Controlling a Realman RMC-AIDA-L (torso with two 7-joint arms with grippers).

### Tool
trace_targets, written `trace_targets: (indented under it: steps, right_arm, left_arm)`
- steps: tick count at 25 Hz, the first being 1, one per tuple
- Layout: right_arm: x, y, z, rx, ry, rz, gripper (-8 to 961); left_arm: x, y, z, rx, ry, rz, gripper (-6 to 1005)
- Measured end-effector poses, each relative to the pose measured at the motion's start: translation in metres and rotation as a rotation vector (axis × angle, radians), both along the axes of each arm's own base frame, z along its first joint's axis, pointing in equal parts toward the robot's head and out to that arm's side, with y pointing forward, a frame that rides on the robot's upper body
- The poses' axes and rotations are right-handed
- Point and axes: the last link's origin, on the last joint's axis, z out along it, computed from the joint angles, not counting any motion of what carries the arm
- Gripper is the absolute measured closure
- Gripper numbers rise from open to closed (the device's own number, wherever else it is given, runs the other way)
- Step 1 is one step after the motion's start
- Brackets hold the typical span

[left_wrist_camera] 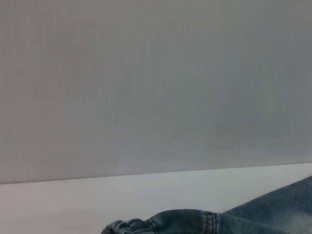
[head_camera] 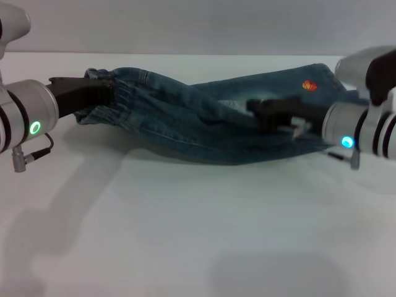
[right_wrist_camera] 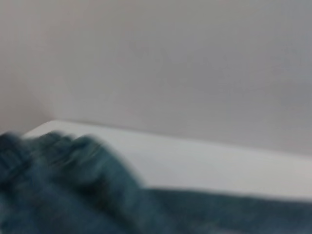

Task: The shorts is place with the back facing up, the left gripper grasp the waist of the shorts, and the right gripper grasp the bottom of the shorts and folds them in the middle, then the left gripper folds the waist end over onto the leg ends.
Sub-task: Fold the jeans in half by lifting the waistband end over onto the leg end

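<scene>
Denim shorts lie stretched across the far half of the white surface, lifted at the left end and sagging in the middle toward the surface. The left gripper is clenched on the puckered waist near the far left corner; the left wrist view shows the gathered band just under the camera. The right gripper reaches in from the right edge and is moving closed over the leg fabric, with the orange ball print just beyond it; the hems themselves are hidden behind the arm, so I cannot tell how close to the bottom edge it is. The right wrist view shows blurred denim with the white surface and the wall behind it.

The lengthwise fold looks to be under way: the cloth is bunched along its long line, not flat. To do it well, both grippers should travel together in the same direction and at the same height, keeping mild tension between waist and leg ends so the sagging middle does not drag and wrinkle. The near edge should be laid squarely over the far edge, one leg on the other. Pulling the ends apart too hard risks slipping the elastic from the left gripper; too much slack leaves a twisted crease. Both should lower before letting go.
</scene>
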Motion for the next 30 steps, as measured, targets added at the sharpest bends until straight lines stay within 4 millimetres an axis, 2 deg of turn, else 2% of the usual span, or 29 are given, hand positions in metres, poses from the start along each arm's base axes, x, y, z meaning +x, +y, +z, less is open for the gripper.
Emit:
trace_targets:
  steps: [4, 7, 15, 25, 30]
  right_arm:
    - [0.002, 0.016, 0.013, 0.089, -0.092, 0.002, 950]
    - [-0.002, 0.02, 0.014, 0.101, -0.118, 0.018, 949]
    - [-0.026, -0.015, -0.034, -0.068, -0.063, 0.092, 948]
    - [-0.032, -0.034, -0.043, -0.139, 0.011, 0.115, 946]
    - [-0.027, -0.035, -0.043, -0.141, 0.007, 0.098, 944]
  left_arm:
    - [-0.003, 0.0, 0.002, 0.005, 0.002, 0.008, 981]
    - [-0.004, 0.0, 0.003, 0.008, 0.002, 0.011, 981]
    - [0.002, 0.0, 0.006, 0.017, 0.001, -0.008, 981]
    - [0.006, 0.0, 0.005, 0.014, -0.001, -0.022, 981]
    - [0.006, 0.0, 0.004, 0.016, -0.006, -0.019, 981]
